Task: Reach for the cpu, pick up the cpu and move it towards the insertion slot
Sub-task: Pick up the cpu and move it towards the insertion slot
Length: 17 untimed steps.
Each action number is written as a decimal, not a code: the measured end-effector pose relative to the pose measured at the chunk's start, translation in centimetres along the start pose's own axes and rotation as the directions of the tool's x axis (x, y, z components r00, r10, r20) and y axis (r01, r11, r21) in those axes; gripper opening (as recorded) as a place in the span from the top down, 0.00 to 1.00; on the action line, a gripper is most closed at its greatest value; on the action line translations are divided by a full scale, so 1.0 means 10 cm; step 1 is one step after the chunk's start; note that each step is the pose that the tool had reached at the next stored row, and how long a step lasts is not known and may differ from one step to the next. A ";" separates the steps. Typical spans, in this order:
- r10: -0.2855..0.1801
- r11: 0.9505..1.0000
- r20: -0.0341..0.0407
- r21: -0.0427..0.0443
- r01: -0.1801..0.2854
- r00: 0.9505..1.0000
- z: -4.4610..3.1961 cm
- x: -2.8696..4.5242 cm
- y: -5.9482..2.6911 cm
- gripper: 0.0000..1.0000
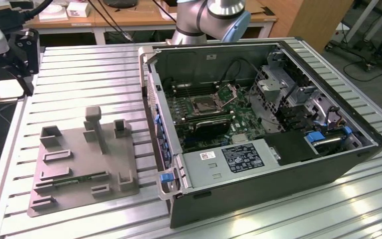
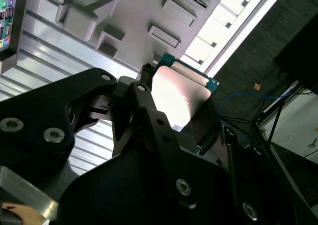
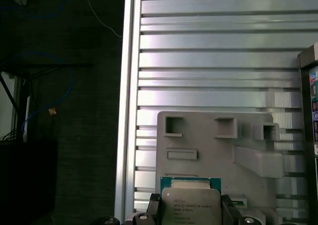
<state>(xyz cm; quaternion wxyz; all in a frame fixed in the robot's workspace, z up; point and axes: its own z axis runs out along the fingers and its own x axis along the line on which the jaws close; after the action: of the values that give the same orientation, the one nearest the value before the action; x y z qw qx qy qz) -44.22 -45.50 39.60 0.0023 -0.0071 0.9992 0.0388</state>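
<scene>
Black two-finger gripper (image 3: 191, 216) is clamped on opposite edges of the small flat square silver-topped cpu (image 3: 191, 204), held aloft over the grey moulded fixture tray (image 3: 213, 150); probably light, stiff, slick and fragile underneath, so an edge hold suits; second wrist view shows the cpu (image 2: 180, 93) glossy pale face; exterior view shows the metal-framed insertion slot (image 1: 204, 105) inside the open black computer case (image 1: 257, 179), on the exterior view's right of the tray.

cpu (image 2: 185, 86) part hidden by tool (image 2: 178, 105) fingers; arm (image 1: 211, 20) cropped.

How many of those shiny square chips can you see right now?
1: the cpu, clamped in the gripper, seen in both wrist views. Others may be hidden inside the computer case.
</scene>
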 end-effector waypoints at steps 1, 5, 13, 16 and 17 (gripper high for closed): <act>0.000 1.000 0.000 0.000 0.000 1.000 0.000 -0.003 0.000 0.45; 0.000 1.000 0.000 0.000 0.000 1.000 0.000 -0.011 0.000 0.45; 0.000 1.000 0.000 0.000 0.000 1.000 -0.001 -0.032 0.000 0.45; 0.000 1.000 0.000 0.000 0.000 1.000 0.000 -0.037 -0.001 0.45; 0.000 1.000 0.000 0.000 0.000 1.000 0.000 -0.039 0.000 0.45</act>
<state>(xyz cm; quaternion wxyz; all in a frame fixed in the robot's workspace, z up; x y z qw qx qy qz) -43.83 -45.50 39.61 0.0023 -0.0071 0.9992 0.0388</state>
